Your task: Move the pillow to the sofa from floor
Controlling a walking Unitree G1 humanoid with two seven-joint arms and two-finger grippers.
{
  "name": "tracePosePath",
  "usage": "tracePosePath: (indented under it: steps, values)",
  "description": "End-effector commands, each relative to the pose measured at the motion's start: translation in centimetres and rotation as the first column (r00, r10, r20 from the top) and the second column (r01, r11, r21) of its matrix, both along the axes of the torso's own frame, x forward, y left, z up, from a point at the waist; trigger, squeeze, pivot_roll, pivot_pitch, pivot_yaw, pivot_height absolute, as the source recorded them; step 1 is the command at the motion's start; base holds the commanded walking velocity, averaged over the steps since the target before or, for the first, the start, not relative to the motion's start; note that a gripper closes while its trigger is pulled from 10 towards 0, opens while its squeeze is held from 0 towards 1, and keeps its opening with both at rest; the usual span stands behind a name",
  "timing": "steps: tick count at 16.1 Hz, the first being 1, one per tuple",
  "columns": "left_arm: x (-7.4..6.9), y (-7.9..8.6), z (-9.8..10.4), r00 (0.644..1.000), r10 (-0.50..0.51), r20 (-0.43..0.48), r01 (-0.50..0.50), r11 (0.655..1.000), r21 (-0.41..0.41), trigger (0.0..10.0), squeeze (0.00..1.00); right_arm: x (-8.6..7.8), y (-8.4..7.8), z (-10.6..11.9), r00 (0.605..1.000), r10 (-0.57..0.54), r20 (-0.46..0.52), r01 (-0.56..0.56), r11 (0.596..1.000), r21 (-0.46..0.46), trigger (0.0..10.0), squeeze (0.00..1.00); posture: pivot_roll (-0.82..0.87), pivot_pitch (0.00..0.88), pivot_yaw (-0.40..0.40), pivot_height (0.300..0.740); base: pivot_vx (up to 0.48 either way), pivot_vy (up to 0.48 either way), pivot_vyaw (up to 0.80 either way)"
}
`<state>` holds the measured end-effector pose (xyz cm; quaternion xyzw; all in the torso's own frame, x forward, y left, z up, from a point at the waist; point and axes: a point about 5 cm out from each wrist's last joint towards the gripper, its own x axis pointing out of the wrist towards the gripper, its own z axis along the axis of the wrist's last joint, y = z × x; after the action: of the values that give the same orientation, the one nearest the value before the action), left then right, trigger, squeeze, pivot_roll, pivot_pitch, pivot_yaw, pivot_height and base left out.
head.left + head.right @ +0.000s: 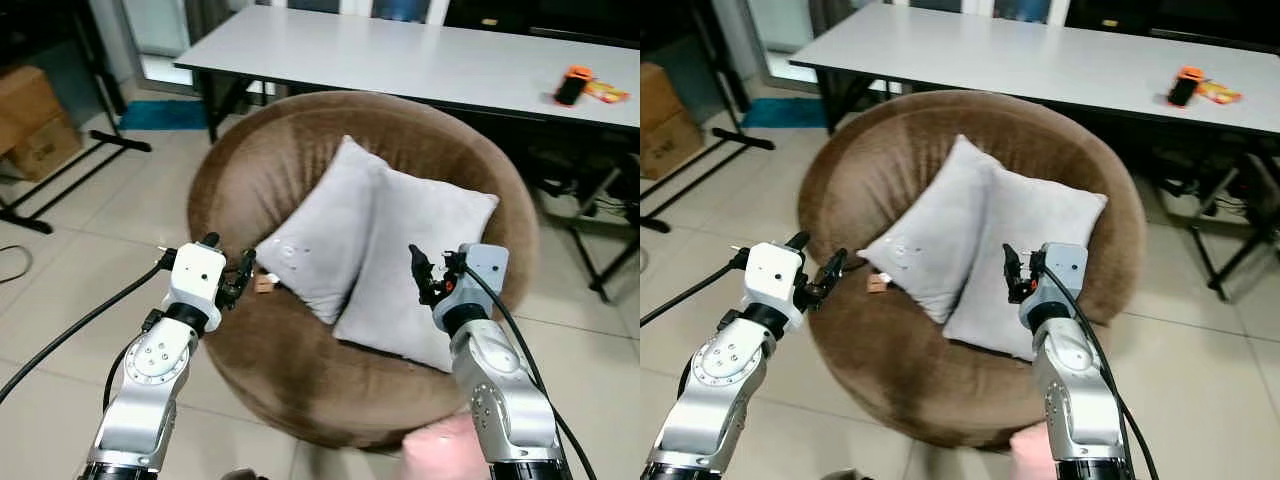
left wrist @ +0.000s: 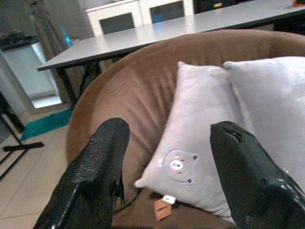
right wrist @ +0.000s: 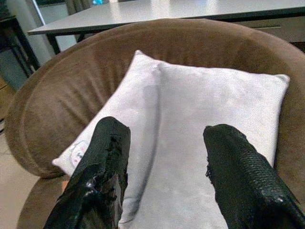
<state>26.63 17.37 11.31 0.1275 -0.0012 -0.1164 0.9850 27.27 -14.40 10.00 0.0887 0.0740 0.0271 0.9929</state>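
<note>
Left eye view | two grey pillows (image 1: 400,265) lean together on the round brown sofa (image 1: 270,350), table (image 1: 400,55) at 12 o'clock | left gripper (image 1: 238,275) spread wide, empty, at sofa's 9 o'clock | right gripper (image 1: 428,270) spread wide, empty, over right pillow (image 3: 200,143)

Grey table (image 1: 400,55) spans the upper frame — an orange-and-black object (image 1: 573,85) rests at its right end. Cardboard box (image 1: 35,120) sits at the upper left; teal mat (image 1: 165,115) lies beside it.
</note>
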Motion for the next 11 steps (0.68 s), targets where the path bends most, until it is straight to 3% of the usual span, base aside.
tracePosePath:
  steps: [1, 6, 11]
  values:
    - [0.18, -0.22, 0.21, 1.0, -0.006, 0.011, 0.006, 1.0, 0.007, 10.0, 0.0, 0.23, -0.32, 0.45, 1.0, -0.003, 0.013, 0.003, 1.0, 0.002, 10.0, 0.0, -0.03, 0.001, -0.019, 0.74, 0.0, -0.266, 0.0]
    - [0.29, -0.27, 0.2, 1.0, -0.008, 0.012, 0.008, 1.0, 0.009, 10.0, 0.0, 0.26, -0.32, 0.37, 1.0, 0.031, 0.007, -0.03, 0.999, -0.024, 10.0, 0.0, -0.03, 0.0, -0.018, 0.74, 0.0, -0.265, 0.0]
    - [0.33, -0.32, 0.21, 1.0, -0.011, 0.012, 0.01, 1.0, 0.01, 10.0, 0.0, 0.04, -0.04, 0.16, 0.999, 0.047, -0.001, -0.047, 0.999, -0.016, 10.0, 0.0, -0.02, 0.0, -0.017, 0.74, 0.0, -0.268, 0.43]
